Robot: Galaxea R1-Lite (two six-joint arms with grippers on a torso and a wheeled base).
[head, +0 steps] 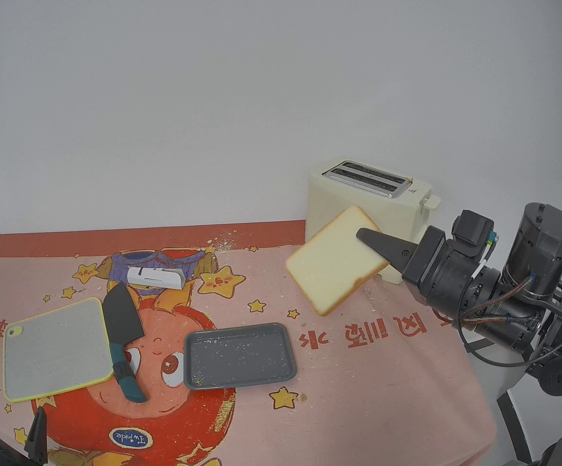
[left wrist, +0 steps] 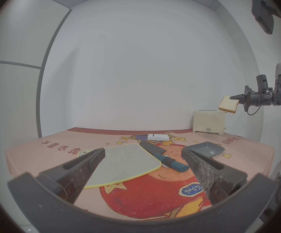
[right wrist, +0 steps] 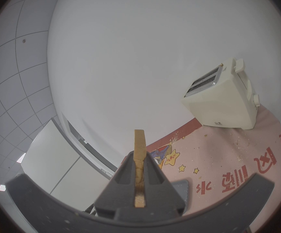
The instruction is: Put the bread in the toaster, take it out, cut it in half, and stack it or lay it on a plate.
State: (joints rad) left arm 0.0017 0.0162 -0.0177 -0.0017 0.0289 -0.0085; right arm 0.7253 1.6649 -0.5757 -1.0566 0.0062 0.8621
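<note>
Step one: toaster (head: 397, 213) loading.
My right gripper (head: 368, 237) clamped the bread slice (head: 332, 263), tilted, before the toaster; next, I judged, it needed aligning over a slot (head: 366, 177).

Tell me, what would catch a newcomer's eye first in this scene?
A slice of bread hangs in mid-air, pinched at one edge by the right gripper, close to the cream toaster at the back of the table. On the bright cartoon tablecloth lie a dark knife beside a grey cutting board, and a grey tray next to them.
</note>
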